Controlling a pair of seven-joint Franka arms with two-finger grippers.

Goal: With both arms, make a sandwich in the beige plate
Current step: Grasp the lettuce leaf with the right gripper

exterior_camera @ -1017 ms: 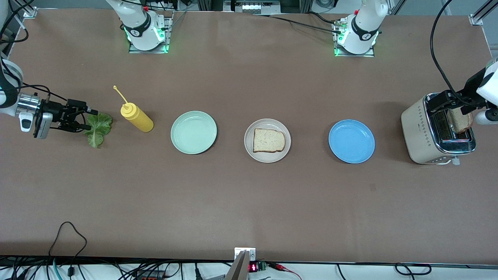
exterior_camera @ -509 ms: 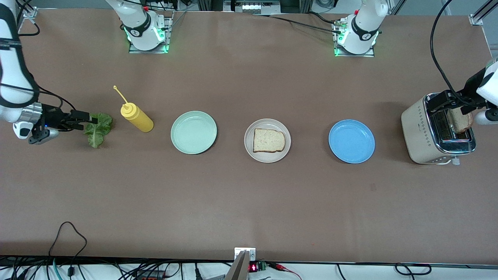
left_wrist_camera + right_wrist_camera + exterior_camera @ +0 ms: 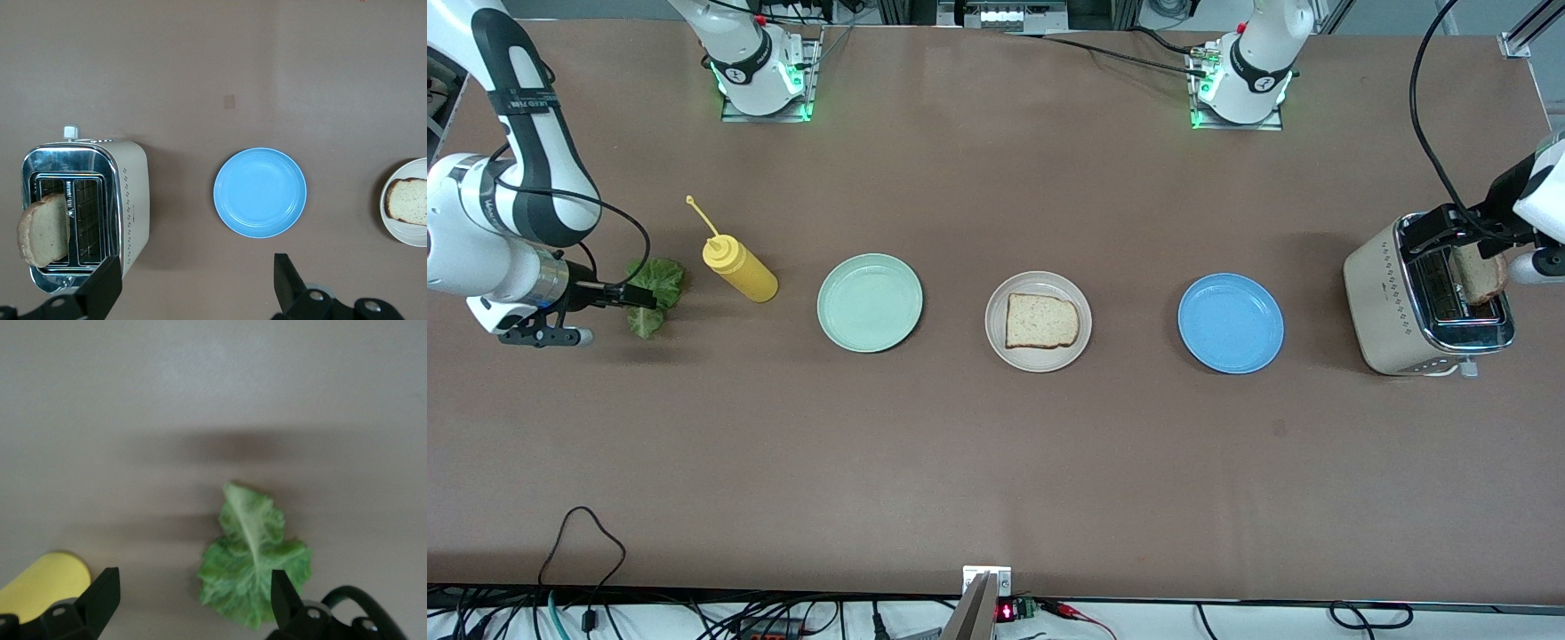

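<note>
The beige plate sits mid-table with one bread slice on it; plate and slice also show in the left wrist view. A second bread slice stands in the toaster's slot. A green lettuce leaf lies on the table at the right arm's end. My right gripper is open just over the leaf's edge, holding nothing. My left gripper is open and empty above the toaster.
A yellow squeeze bottle lies tilted beside the lettuce and shows in the right wrist view. A mint-green plate and a blue plate flank the beige plate. The cream toaster stands at the left arm's end.
The right arm has swung round and its gripper has come closer over the lettuce leaf. The left arm and the bread slices have not moved.
</note>
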